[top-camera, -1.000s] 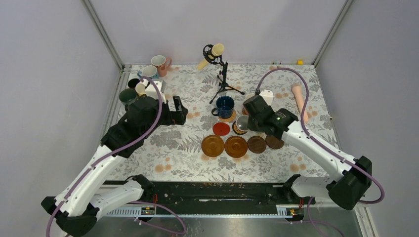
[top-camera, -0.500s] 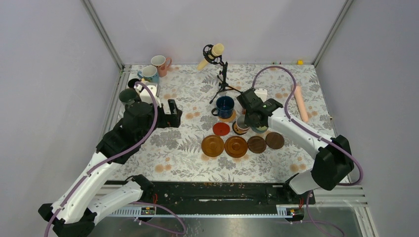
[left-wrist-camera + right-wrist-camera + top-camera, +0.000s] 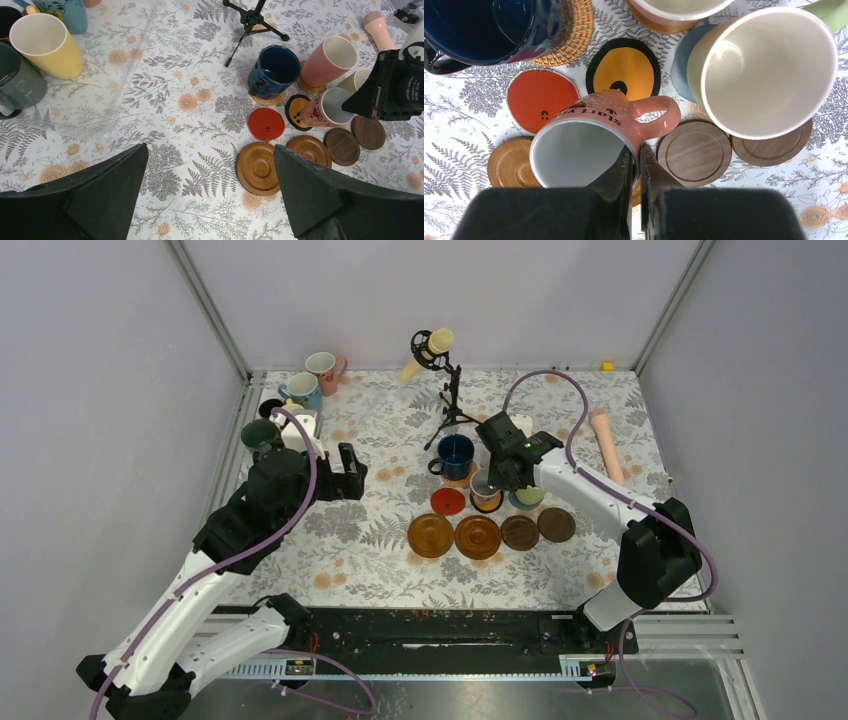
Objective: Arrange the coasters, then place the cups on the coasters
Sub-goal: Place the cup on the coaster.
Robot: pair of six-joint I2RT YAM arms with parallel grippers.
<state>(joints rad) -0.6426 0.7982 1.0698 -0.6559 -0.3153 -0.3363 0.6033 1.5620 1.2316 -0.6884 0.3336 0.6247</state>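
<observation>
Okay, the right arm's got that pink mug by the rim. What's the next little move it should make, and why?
Probably shift the pink mug over the black-rimmed orange coaster, then lower it. The right gripper is shut on the mug's rim, the mug looks tipped and lifted off the table, and that coaster lies bare right beside it, with no cup on it yet.

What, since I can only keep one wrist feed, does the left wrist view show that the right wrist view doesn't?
Only the left wrist view: the yellow cup, the dark green cup, the stand legs, and the open left gripper. Only the right wrist view: the right gripper shut on the rim of the pink cup beside its handle, and a grey-blue coaster partly hidden by the pale green cup. Both: the navy cup, red coaster, orange coaster and wooden coasters.
</observation>
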